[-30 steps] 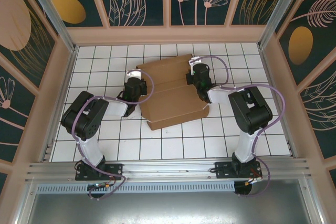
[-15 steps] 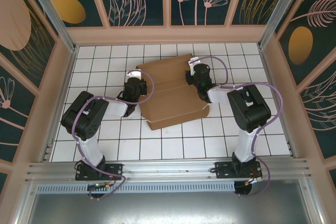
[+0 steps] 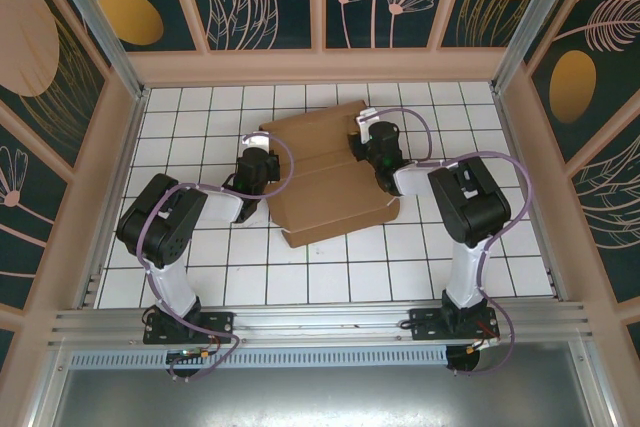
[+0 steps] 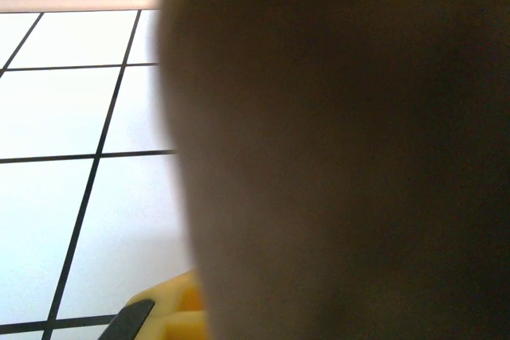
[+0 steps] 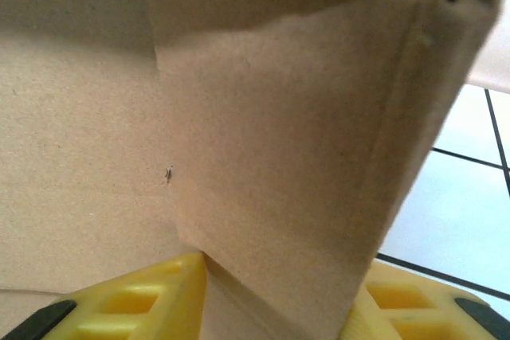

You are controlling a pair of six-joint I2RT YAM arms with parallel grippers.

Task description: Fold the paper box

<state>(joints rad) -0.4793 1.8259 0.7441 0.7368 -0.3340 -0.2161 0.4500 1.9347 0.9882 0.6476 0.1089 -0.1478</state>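
The paper box [image 3: 325,182] lies in the middle of the white tiled table [image 3: 200,277], a partly folded brown cardboard sheet with one arm at each side of it.

The left gripper [image 3: 257,165] sits at the box's left edge. Its fingers are pressed together. In the left wrist view one yellow finger [image 4: 171,316] shows at the bottom, just beside a dark, blurred brown surface [image 4: 343,157] very close to the lens (too blurred to say whether cardboard is pinched between the fingers). White tiles show to the left of it.

The right gripper [image 3: 374,144] is over the right part of the box, near its far side. In the right wrist view its two yellow fingers [image 5: 151,296] are spread apart at the bottom of the picture, and an upright cardboard flap [image 5: 295,165] of the box stands in the gap between them. The flap's lower edge meets the inner side of the left finger and covers part of the right one; whether either finger presses on it cannot be told. Behind the flap a wider cardboard panel [image 5: 80,157] fills the left of the view.
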